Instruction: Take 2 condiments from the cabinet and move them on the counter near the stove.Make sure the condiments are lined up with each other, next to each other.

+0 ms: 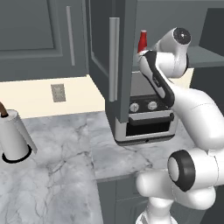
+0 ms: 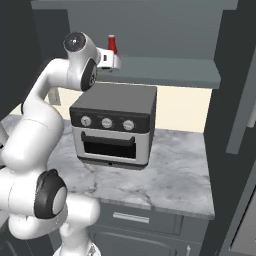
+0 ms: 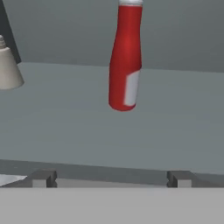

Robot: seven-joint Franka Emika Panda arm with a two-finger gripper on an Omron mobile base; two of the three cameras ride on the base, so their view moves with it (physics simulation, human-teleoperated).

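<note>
Two condiments stand inside the open cabinet (image 1: pixel 105 48), on its grey shelf (image 2: pixel 165 70): a slim red squeeze bottle (image 3: pixel 125 57) w/ white cap, upright, and a pale beige jar (image 3: pixel 8 68) at the left edge of the hand view, partly cut off. Bottle and jar are well apart on the shelf. In the base views the red bottle shows just above the arm's wrist, at the shelf's near left part.

End effector (image 3: pixel 109 178) is raised to shelf level and points at the bottle; its fingertips (image 3: pixel 41 178) stand wide apart w/ nothing between them, and the bottle is ahead of them, not touched.

Cabinet door hangs swung open, its long silver bar handle (image 1: pixel 113 59) facing the left base cam. Below the shelf a steel toaster oven (image 2: pixel 114 131) w/ three knobs sits on the marble worktop (image 2: pixel 175 175), close to the wall. Further left on the worktop is a white paper-towel roll (image 1: pixel 12 135) on a dark base, brown stick poking from its top. A wall outlet (image 1: pixel 58 92) sits on the cream backsplash.
</note>
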